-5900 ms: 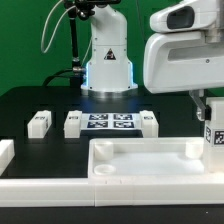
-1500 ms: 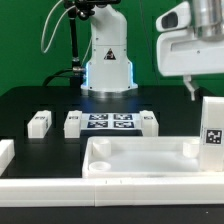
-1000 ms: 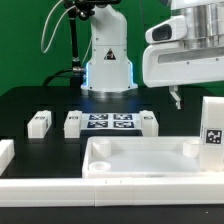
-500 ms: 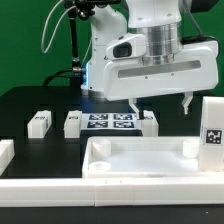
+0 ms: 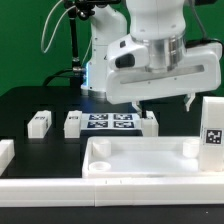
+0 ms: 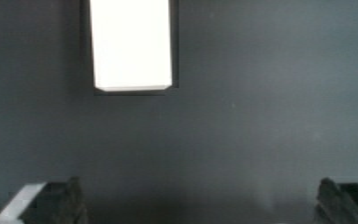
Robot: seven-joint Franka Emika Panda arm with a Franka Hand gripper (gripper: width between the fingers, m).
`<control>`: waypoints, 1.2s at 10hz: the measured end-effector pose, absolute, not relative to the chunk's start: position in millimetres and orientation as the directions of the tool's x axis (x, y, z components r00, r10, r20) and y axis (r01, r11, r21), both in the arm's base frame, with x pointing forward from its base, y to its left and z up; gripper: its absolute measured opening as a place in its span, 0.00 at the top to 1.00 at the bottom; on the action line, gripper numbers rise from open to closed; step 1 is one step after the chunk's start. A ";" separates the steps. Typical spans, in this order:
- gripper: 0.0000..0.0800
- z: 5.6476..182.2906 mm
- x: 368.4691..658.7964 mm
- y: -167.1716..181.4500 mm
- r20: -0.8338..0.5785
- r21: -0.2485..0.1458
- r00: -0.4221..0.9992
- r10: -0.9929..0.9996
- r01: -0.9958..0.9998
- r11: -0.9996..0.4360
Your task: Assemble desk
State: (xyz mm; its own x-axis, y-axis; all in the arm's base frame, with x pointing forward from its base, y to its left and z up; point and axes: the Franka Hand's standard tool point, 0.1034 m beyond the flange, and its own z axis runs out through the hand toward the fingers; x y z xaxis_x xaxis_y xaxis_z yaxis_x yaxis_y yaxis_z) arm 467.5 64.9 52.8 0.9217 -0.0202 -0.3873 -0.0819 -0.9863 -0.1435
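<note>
Jaws are spread wide with nothing in them, and I'm hanging over the table [image 5: 30,100] near a small leg [image 5: 149,123] next to the marker board [image 5: 110,122]. Tabletop [image 5: 140,160] sits nearest the exterior camera, second leg [image 5: 212,128] upright by its end on the exterior view's right.

Table [image 5: 40,98]: black, reading dark grey in the wrist view.
Tabletop [image 5: 140,166]: plain white.
Small legs [image 5: 39,123] [image 5: 72,123] [image 5: 149,122]: white with black-and-white tag markings.
Upright leg [image 5: 211,125]: white, with a black-and-white square tag on its face.
Marker board [image 5: 110,122]: white with black square tags.
Block [image 6: 131,45] in the wrist view: plain white.
Arm [image 5: 160,55]: white, with a blue glow at its base.
Claw [image 5: 163,105]: fingers [image 6: 48,203] light grey.
Backdrop [image 5: 25,40]: green.
</note>
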 end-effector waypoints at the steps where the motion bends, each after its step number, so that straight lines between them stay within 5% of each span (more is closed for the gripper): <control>1: 0.19 46.1 453.8 59.7 -0.489 -0.123 0.872 -0.012 -0.083 -0.989; 2: 0.19 33.6 446.0 61.2 -0.525 -0.118 0.851 0.005 -0.066 -0.991; 7: 0.19 28.1 441.2 61.9 -0.693 -0.147 0.719 0.053 -0.068 -0.987; 12: 0.19 11.4 418.8 56.4 -0.750 -0.099 0.661 0.010 -0.097 -0.990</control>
